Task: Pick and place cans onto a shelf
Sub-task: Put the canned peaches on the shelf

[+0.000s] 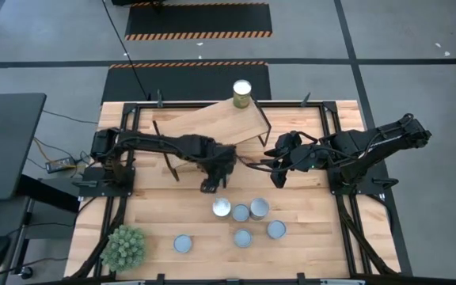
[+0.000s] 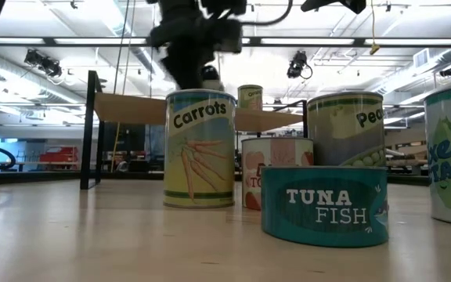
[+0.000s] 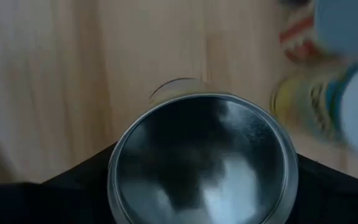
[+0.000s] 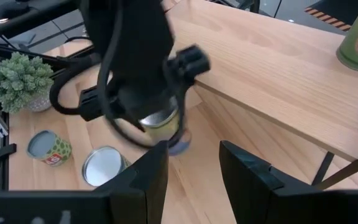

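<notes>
Carrots can upright, axis vertical.

Eight small cylindrical metal cans, one held in the left gripper, and one light-wood plank shelf on thin black legs are seen. The shelf is set tilted at the table's far edge. One olive-labelled can is stood upright on the shelf's far right corner. Four silver-topped cans are clustered mid-table: the carrots can, two beside it, one nearer. Two more are set apart, right and left. All are upright.
</notes>
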Action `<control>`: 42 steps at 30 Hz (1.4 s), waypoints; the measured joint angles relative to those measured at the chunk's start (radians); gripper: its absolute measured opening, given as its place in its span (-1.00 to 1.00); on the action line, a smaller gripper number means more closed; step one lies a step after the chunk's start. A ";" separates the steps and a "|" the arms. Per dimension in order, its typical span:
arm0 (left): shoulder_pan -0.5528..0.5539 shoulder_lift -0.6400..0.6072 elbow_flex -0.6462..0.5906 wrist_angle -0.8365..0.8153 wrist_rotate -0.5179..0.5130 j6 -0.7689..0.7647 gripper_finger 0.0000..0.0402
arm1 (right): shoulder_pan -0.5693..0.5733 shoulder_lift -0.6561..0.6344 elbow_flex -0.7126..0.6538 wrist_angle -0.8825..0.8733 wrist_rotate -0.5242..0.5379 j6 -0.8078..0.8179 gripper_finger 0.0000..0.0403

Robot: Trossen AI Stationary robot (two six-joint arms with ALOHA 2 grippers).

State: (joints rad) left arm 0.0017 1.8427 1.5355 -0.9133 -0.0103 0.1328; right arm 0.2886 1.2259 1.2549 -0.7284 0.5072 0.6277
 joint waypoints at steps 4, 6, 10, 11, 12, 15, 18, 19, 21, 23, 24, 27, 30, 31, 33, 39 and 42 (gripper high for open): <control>0.025 0.000 0.098 -0.004 0.001 -0.051 0.54 | 0.000 0.000 0.000 -0.005 0.000 -0.003 -0.25; 0.047 0.000 0.158 -0.012 -0.008 -0.070 0.54 | 0.000 0.000 0.000 -0.021 0.000 -0.007 -0.25; 0.107 0.000 0.281 -0.038 -0.017 -0.110 0.54 | 0.000 -0.029 0.000 -0.043 -0.003 -0.011 -0.25; 0.124 0.000 0.312 -0.044 -0.015 -0.127 0.54 | -0.002 -0.041 0.000 -0.044 -0.003 -0.016 -0.25; 0.139 -0.001 0.343 -0.049 -0.006 -0.139 0.54 | -0.005 -0.054 0.000 -0.047 -0.001 -0.023 -0.25; 0.190 -0.002 0.418 -0.060 0.033 -0.181 0.54 | -0.012 -0.091 0.000 -0.054 0.028 -0.028 -0.25; 0.258 -0.003 0.462 -0.090 0.037 -0.250 0.54 | -0.017 -0.123 0.000 -0.054 0.061 -0.029 -0.25; 0.286 -0.003 0.469 -0.108 0.036 -0.270 0.54 | -0.017 -0.129 0.000 -0.055 0.069 -0.029 -0.25; 0.342 -0.003 0.470 -0.144 0.026 -0.302 0.54 | -0.017 -0.136 0.000 -0.055 0.079 -0.030 -0.25; 0.390 -0.003 0.470 -0.171 0.012 -0.313 0.54 | -0.017 -0.135 0.000 -0.056 0.085 -0.034 -0.25; 0.412 -0.003 0.470 -0.174 0.009 -0.313 0.54 | -0.017 -0.132 0.000 -0.056 0.086 -0.037 -0.25; 0.463 -0.003 0.470 -0.164 0.019 -0.305 0.54 | -0.022 -0.120 0.000 -0.053 0.087 -0.045 -0.25; 0.508 -0.003 0.470 -0.157 0.087 -0.305 0.54 | -0.032 -0.112 0.000 -0.054 0.086 -0.047 -0.25; 0.520 -0.003 0.470 -0.163 0.114 -0.305 0.54 | -0.037 -0.111 0.000 -0.050 0.085 -0.047 -0.25; 0.537 -0.003 0.470 -0.174 0.143 -0.287 0.54 | -0.046 -0.111 0.000 -0.051 0.085 -0.047 -0.25; 0.565 0.004 0.477 -0.190 0.107 -0.169 0.54 | -0.082 -0.111 0.000 -0.051 0.083 -0.047 -0.25; 0.570 0.034 0.478 -0.210 0.097 -0.111 0.54 | -0.103 -0.111 0.000 -0.050 0.080 -0.047 -0.25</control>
State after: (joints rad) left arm 0.5720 1.8763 2.0136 -1.1234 0.0863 0.0220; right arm 0.1860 1.1149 1.2549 -0.7779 0.5876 0.5804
